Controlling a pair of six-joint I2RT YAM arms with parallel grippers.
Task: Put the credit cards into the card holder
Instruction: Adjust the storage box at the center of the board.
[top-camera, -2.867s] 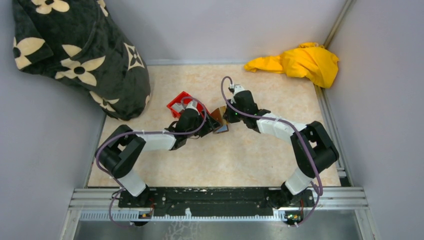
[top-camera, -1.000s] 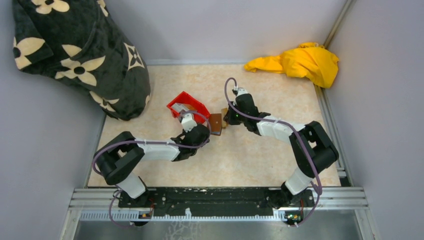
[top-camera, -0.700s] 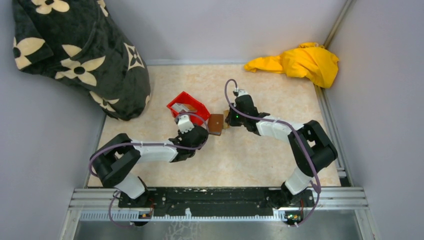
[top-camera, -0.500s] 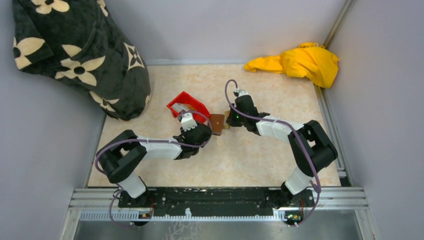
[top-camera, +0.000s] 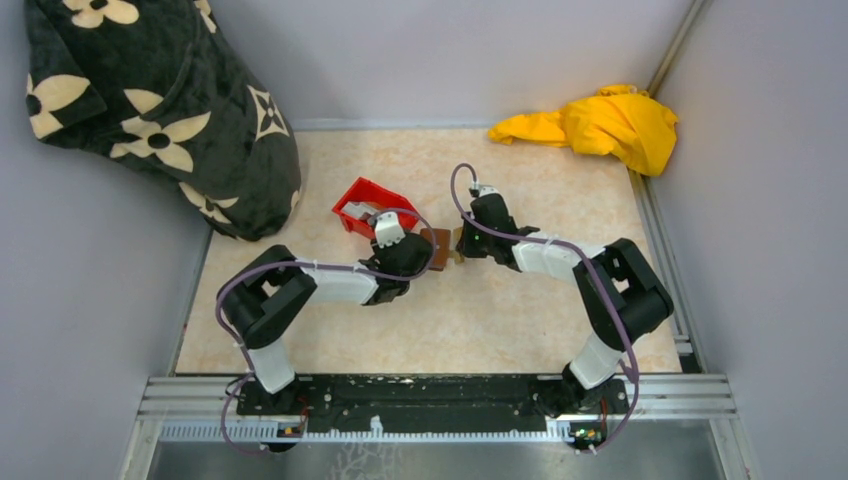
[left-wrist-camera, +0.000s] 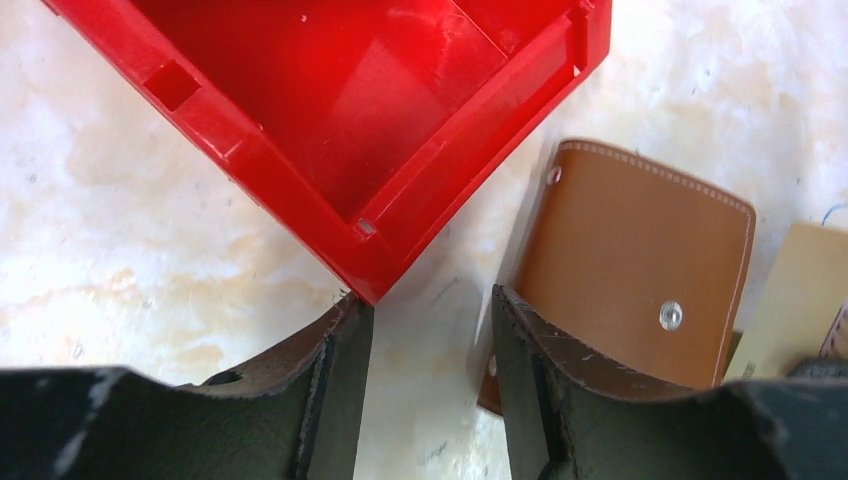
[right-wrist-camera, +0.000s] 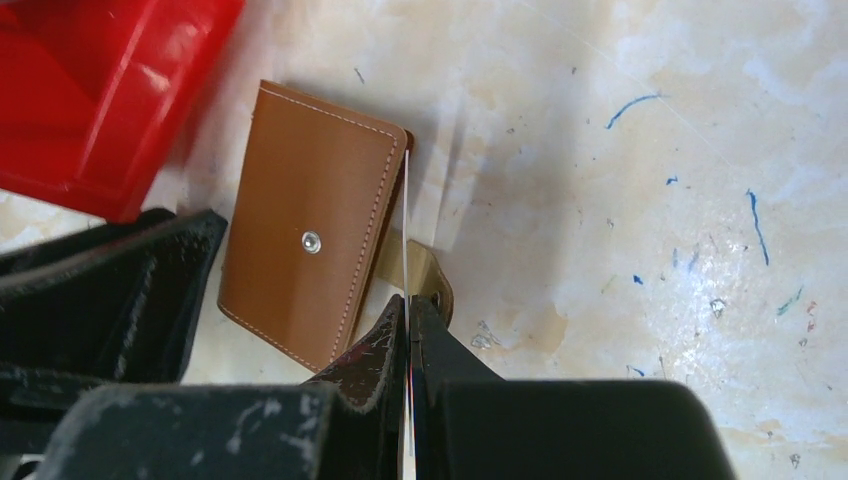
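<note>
My left arm reaches forward and to the right, low over the table (right-wrist-camera: 620, 200). Its gripper (left-wrist-camera: 425, 310) is moderately spread and holds nothing. Its right finger overlaps the wallet's (left-wrist-camera: 630, 260) near corner, and a corner of the red bin (left-wrist-camera: 300, 180) sits just ahead of the gap. Compared with half a second ago, this gripper is closer to the wallet and the elbow has swung inward. My right gripper (right-wrist-camera: 408, 300) is clamped on a card (right-wrist-camera: 406, 230) held on edge, its long axis pointing straight ahead along the wallet's right edge. The wallet lies flat and closed, snap up, between the two grippers and beside the bin.
</note>
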